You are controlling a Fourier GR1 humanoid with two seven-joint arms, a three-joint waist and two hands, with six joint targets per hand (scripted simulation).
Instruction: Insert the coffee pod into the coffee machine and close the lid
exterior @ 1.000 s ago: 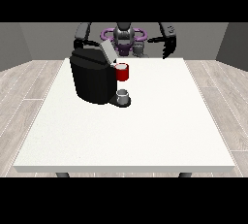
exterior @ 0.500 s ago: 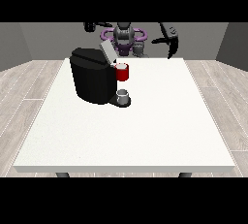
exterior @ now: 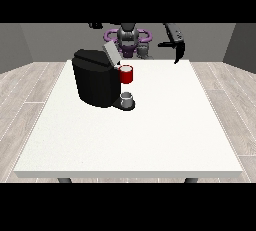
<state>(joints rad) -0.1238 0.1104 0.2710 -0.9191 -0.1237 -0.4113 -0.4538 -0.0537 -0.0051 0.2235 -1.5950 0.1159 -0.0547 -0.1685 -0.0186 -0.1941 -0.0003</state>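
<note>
The black coffee machine (exterior: pixel 95 82) stands on the white table (exterior: pixel 150 135), left of the middle. A grey flap (exterior: pixel 110 54) slants up at its top. A red thing at the machine (exterior: pixel 126 74) sits on its front, and a grey cup-like thing (exterior: pixel 127 98) stands on the base below. Another small grey thing (exterior: pixel 144 50) is at the table's far edge, in front of the robot. The hand at the view's right (exterior: pixel 178 49) hangs above the far right edge with its fingers pointing down, holding nothing. High above the machine is the hand at the view's left (exterior: pixel 95 25).
The robot's torso (exterior: pixel 128 37) with purple parts is behind the far edge. Wooden floor surrounds the table on both sides.
The hand at the view's left has lifted up from the machine's top. The arm at the view's right has barely moved. The machine has not moved.
</note>
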